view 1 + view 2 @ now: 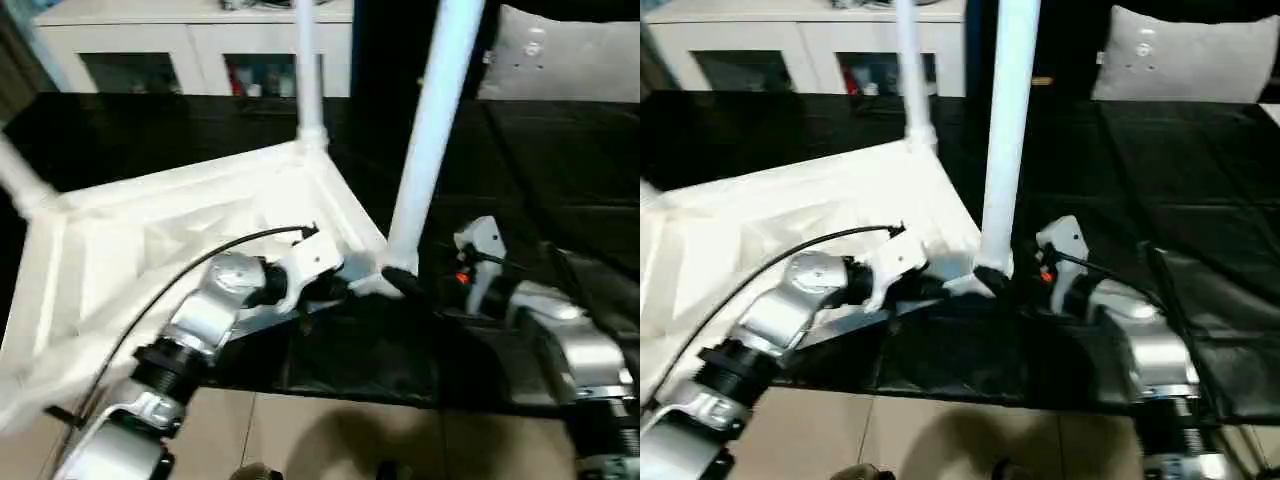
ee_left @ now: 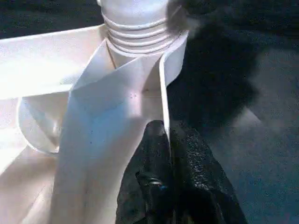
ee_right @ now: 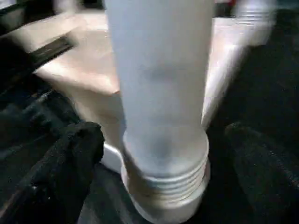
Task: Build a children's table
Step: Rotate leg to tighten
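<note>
The children's table (image 1: 170,230) lies upside down on the black work surface (image 1: 560,170), ribbed underside up. One white leg (image 1: 432,130) stands in the near right corner socket. A second leg (image 1: 310,70) rises from the far corner, and a third (image 1: 18,180) shows at the left. My left gripper (image 2: 166,133) is shut on the thin rim wall of the table top, close to the threaded base of the near leg (image 2: 138,28). My right gripper (image 3: 170,154) is open, one black finger (image 3: 77,149) on each side of that leg's base, apart from it.
A white cabinet (image 1: 190,50) with glass doors stands behind the work surface. A pale grey cushion-like thing (image 1: 560,55) lies at the back right. The work surface's front edge runs just below my grippers, with tiled floor (image 1: 330,430) beneath.
</note>
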Available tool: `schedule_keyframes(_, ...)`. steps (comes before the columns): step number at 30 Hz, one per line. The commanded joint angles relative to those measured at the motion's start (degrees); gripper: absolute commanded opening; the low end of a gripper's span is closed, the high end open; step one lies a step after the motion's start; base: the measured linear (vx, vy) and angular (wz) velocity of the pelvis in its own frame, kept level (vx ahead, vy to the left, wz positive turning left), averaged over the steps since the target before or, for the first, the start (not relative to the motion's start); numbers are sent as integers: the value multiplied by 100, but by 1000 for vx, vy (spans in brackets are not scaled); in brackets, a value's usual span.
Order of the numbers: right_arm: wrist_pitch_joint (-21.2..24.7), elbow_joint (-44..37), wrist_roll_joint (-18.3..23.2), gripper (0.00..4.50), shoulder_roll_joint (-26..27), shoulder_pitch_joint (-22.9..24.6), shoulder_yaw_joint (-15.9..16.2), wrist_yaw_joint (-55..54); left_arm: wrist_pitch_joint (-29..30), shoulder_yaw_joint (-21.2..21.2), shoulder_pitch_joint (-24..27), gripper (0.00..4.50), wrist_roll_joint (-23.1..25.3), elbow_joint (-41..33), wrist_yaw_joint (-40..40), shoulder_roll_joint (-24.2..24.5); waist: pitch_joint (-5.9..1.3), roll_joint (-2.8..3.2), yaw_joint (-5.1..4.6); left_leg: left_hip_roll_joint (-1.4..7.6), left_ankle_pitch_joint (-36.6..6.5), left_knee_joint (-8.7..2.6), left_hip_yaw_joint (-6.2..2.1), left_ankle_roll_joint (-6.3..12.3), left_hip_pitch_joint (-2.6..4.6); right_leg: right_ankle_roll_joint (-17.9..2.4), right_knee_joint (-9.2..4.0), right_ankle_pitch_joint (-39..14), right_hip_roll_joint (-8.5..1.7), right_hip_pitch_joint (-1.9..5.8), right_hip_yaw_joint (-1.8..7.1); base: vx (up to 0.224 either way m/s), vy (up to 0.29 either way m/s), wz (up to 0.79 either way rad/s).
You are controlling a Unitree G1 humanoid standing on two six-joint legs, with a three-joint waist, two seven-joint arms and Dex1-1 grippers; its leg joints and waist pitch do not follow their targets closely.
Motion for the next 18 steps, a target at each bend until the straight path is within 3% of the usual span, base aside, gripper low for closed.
schedule_keyframes(1,-157,-117,145,449,-174,-67,127,511,-441,-153,-146,0,-129,-125,-574,95,-505,-55,14,305,-649,-386,-42,721,64,-1016,-299,-1428,-322,423,358,0,0,0)
schedule_keyframes(2,-193,-64,208,449,-303,-107,163,811,-609,-219,-176,0,-137,-68,-843,207,-510,-57,43,313,-618,-381,-43,732,64,-1055,-283,-1370,-327,425,364,0,0,0)
schedule_keyframes(3,-191,-32,252,449,-359,-137,176,960,-722,-259,-202,0,-139,-20,-983,263,-516,-97,52,304,-616,-377,-40,766,55,-1060,-283,-1368,-317,432,356,0,0,0)
schedule_keyframes(4,-182,-10,289,449,-399,-160,188,1078,-804,-291,-226,0,-139,23,-1082,304,-516,-70,79,319,-601,-377,-42,775,53,-1081,-260,-1362,-324,425,360,0,0,0)
schedule_keyframes(5,-140,17,363,449,-489,-212,246,1376,-961,-382,-285,0,-130,121,-1341,406,-514,-85,105,318,-650,-371,-35,784,60,-1072,-270,-1449,-319,414,358,0,0,0)
schedule_keyframes(9,-155,73,404,419,-591,-271,355,1731,-1144,-461,-358,0,-133,250,-1613,486,-491,-107,173,326,-871,-382,-22,611,73,-1002,-297,-1871,-340,394,370,0,0,0)
schedule_keyframes(18,-146,104,390,345,-660,-340,783,2422,-1610,-550,-581,0,-110,661,-2017,497,-460,-135,166,311,-1097,-416,-24,431,99,-746,-376,-2470,-348,404,361,0,0,0)
